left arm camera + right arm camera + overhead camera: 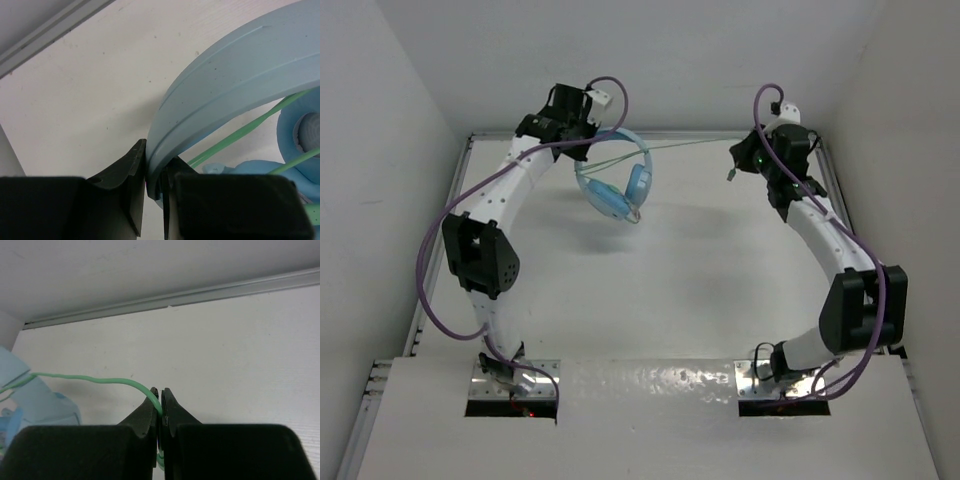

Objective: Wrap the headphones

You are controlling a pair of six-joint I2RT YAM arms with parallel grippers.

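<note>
Your left pincer [154,159] clamps headphones [617,185] by headband [225,85] near counter's [700,270] far left corner, ear cups [638,182] dangling; your right pincer [160,399], clenched on green cable [100,378], holds it taut near far right corner.

Back left, headphones [638,182]; cable [695,146] toward right.

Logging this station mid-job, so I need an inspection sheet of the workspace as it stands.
Surface: white table, plain.
Job's things: headphones held by the headband; pale green cable strung across to the right.
Clutter: nothing seen.
Grippers: left gripper shut on the headband; right gripper shut on the cable.
Cables: purple arm cables loop beside both arms.
Surroundings: white walls on three sides.
</note>
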